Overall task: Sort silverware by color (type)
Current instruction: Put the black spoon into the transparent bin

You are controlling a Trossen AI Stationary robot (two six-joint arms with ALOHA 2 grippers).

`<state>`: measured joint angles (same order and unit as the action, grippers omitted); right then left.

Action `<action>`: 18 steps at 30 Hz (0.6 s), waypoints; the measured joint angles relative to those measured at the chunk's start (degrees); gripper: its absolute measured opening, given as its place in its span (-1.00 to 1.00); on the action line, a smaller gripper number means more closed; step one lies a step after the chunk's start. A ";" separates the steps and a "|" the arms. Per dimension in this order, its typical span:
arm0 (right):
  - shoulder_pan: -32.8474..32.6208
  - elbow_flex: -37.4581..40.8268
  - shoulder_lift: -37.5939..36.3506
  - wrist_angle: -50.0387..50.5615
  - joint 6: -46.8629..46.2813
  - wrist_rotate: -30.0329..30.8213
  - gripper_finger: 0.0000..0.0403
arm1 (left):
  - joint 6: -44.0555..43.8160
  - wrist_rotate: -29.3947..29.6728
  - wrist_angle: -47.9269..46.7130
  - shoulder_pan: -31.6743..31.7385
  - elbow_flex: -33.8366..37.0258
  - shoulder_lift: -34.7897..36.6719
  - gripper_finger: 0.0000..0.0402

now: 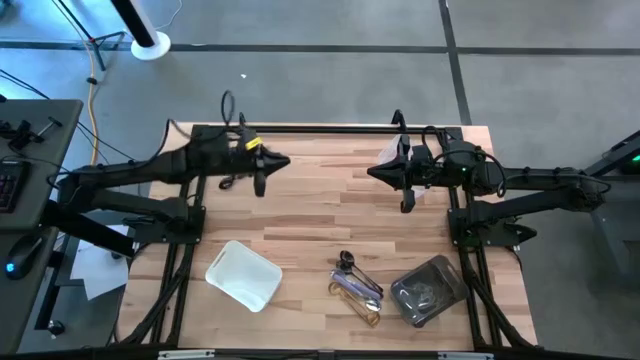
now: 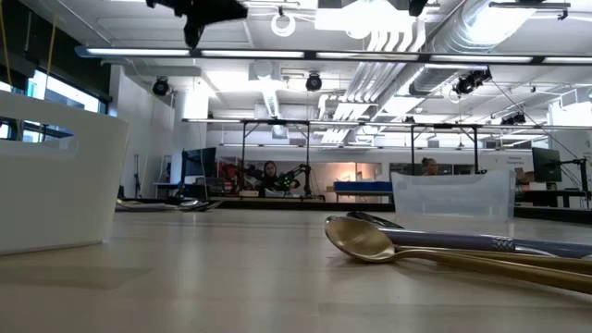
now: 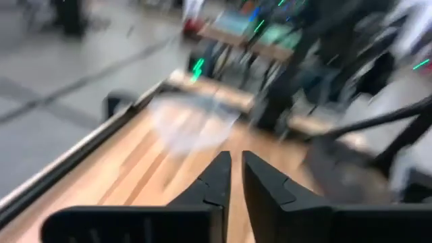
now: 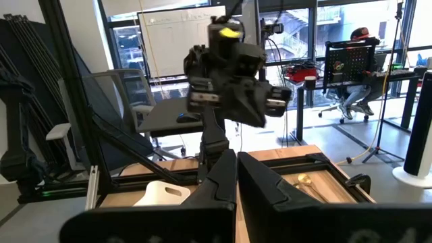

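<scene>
spoons (image 1: 358,288): in a heap near the front edge, between white tray (image 1: 243,274) and clear tray (image 1: 430,290) | feel: probably light, stiff, slippery; grab handle middle | left gripper (image 1: 261,186): slightly apart, empty | right gripper (image 1: 406,203): pressed together, empty

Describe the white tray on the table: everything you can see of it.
The white tray is a rectangular bin with rounded corners, of opaque white plastic by its look. It sits upright on the wooden table, turned at an angle to the table's edges, near the front on the left arm's side. It looks empty. The low view shows a tall plain wall with a cut-out handle slot near the rim. Nothing touches it but the table; the silverware lies apart from it.
</scene>
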<state>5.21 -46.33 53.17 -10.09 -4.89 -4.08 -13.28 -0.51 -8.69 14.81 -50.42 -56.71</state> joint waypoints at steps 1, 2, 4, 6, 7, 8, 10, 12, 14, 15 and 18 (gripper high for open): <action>0.00 0.00 0.00 0.00 0.00 0.00 -1.00 | 0.00 0.03 -3.92 1.30 -1.53 -0.79 -0.78; 0.00 0.00 0.00 0.00 0.00 0.00 -1.00 | 0.11 0.19 -8.19 2.58 -2.92 -1.57 -0.74; 0.00 0.00 0.02 0.02 0.00 0.02 -1.00 | 1.35 0.28 -16.37 5.17 -5.30 -3.26 -0.63; 0.00 0.00 0.02 0.06 0.00 0.02 -1.00 | 1.82 0.69 -23.35 7.55 -6.92 -4.88 -0.51; 0.00 0.02 0.02 0.10 -0.04 0.02 -1.00 | 1.70 1.10 -26.15 8.62 -7.41 -5.74 -0.45; -0.01 0.02 0.02 0.15 -0.24 0.02 -1.00 | 1.54 1.48 -28.77 9.69 -7.71 -6.58 -0.39; 0.00 0.02 0.02 0.36 -0.52 0.02 -1.00 | 1.53 1.90 -33.24 11.76 -7.79 -8.06 -0.28; 0.00 0.02 0.02 0.82 -0.55 0.02 -1.00 | 1.49 2.43 -36.44 13.60 -7.75 -9.64 -0.18; 0.00 0.04 0.02 0.90 -0.57 0.02 -1.00 | 0.91 3.91 -40.08 15.56 -7.69 -11.65 -0.10; 0.00 0.04 0.02 0.90 -0.58 0.02 -1.00 | 0.20 4.55 -41.56 16.47 -7.66 -12.68 -0.07; 0.00 0.04 0.02 0.94 -0.59 0.02 -1.00 | 0.03 5.34 -44.37 18.61 -7.66 -15.13 -0.03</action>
<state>5.21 -46.28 53.19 -9.15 -5.48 -4.05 -13.25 4.83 -53.06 33.42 -58.08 -71.84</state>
